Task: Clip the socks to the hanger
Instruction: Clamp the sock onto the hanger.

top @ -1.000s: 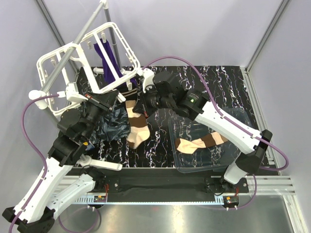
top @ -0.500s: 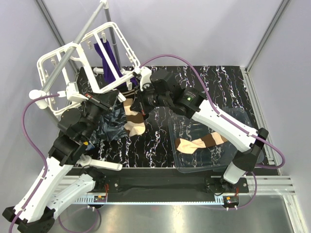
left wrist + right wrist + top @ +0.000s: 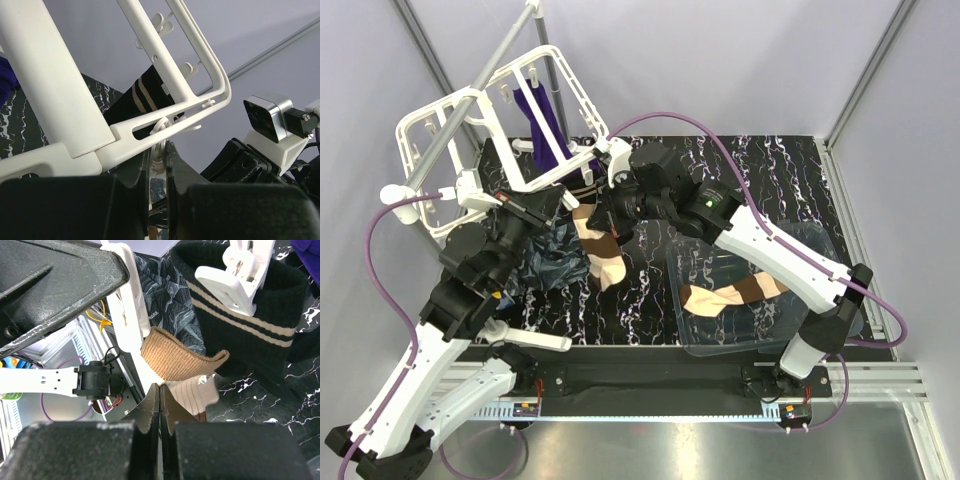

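Observation:
The white hanger (image 3: 425, 135) hangs tilted at the back left. My left gripper (image 3: 546, 204) is shut on one of its small white clips (image 3: 160, 150), at the frame's near corner (image 3: 125, 135). A black sock with beige stripes (image 3: 583, 188) is clipped beside it, and its clip (image 3: 235, 277) shows in the right wrist view. My right gripper (image 3: 613, 218) is shut on the edge of a beige sock (image 3: 604, 256), whose tan ribbed cuff (image 3: 180, 359) curls just past the fingertips. That sock dangles over the table, close under the black sock (image 3: 250, 327).
A clear plastic bin (image 3: 800, 330) at the right holds another beige and brown sock (image 3: 735, 293). A dark patterned cloth (image 3: 545, 262) lies under the left arm. A purple cloth (image 3: 546, 125) hangs from the hanger. A grey pole (image 3: 485, 80) crosses the frame.
My right gripper has barely moved and still holds the beige sock near the hanger's corner. The left gripper has stayed on the clip.

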Available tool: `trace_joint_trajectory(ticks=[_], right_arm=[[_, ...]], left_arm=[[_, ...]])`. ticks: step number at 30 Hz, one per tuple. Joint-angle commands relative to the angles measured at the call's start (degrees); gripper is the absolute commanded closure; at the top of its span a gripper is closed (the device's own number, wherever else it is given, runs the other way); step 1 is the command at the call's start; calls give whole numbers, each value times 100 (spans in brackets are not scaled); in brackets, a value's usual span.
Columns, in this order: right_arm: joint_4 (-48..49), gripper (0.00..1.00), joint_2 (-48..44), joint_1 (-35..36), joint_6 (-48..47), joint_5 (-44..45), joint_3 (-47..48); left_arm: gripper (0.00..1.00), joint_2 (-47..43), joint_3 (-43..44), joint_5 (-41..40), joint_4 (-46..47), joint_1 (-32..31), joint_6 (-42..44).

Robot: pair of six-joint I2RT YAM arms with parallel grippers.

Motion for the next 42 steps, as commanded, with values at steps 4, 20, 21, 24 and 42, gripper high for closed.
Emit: trace_joint_trajectory(ticks=[4, 20, 21, 24, 42], right_arm=[[153, 100, -254, 59, 18, -74, 130], [110, 100, -377, 77, 80, -162, -10], [110, 100, -368, 85, 80, -153, -19], [144, 100, -394, 103, 97, -171, -81], [198, 100, 36, 112, 45, -162, 621]], left_arm=[[100, 123, 31, 757, -14, -75, -155], [100, -9, 66, 616, -128, -75, -93], [100, -9, 92, 616, -137, -75, -93], [100, 18, 84, 625, -128, -84, -67], [100, -8, 22, 686, -128, -75, -93]])
